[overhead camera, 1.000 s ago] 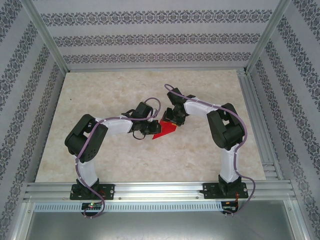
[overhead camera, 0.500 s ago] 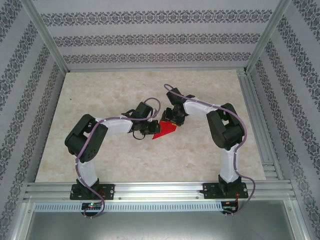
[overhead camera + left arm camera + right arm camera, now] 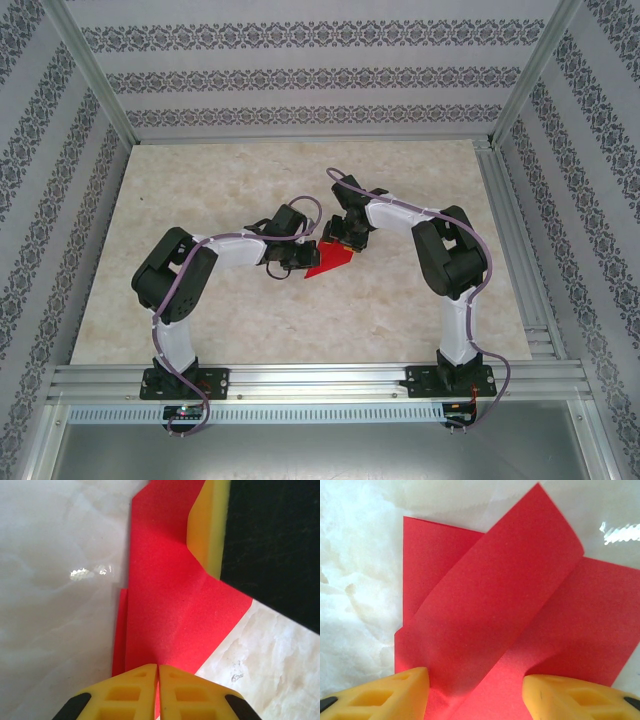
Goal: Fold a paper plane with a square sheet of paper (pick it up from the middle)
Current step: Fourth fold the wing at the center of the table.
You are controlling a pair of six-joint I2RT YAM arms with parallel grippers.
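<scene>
On the middle of the pale table point(image 3: 200, 200), we hold the red paper point(image 3: 330, 262) between our two arms.
Our left gripper point(image 3: 158, 669) has its yellow fingers pressed tight on one edge of the paper. Our right gripper point(image 3: 475, 680) has its fingers standing apart, with a folded flap of the paper between them.

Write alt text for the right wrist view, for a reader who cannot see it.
A sheet of red paper lies partly folded on a pale marbled table, one broad flap turned diagonally across it. At the bottom edge the yellow fingers of the right gripper stand apart, the flap's lower end between them.
</scene>
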